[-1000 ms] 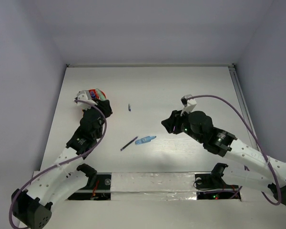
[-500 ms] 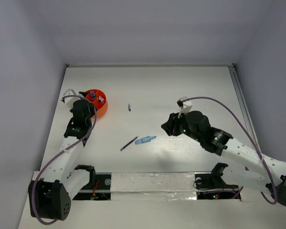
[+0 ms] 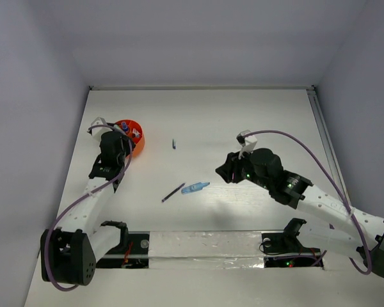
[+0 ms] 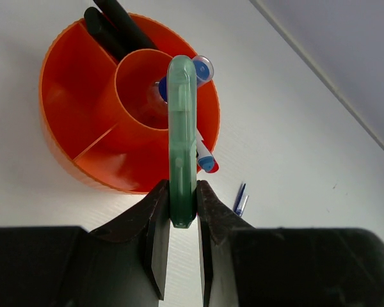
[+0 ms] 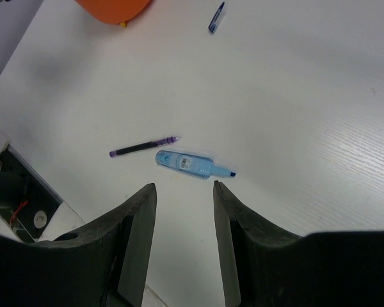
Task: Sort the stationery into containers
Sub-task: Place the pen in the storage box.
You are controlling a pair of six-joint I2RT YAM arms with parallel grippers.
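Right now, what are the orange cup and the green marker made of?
The orange cup looks like smooth plastic: even colour, soft shine, moulded dividers. The green marker, pinched in the left gripper, seems translucent plastic; light glows through it.

Top camera overlooks the whole table [image 3: 243, 115]; my left wrist view, close, shares its orange cup [image 4: 67, 102]; my right, higher, its blue marker [image 5: 189, 162].

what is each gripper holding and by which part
The left gripper pinches a green marker by its near end, the rest pointing toward the orange cup. The right gripper is open, holding nothing.
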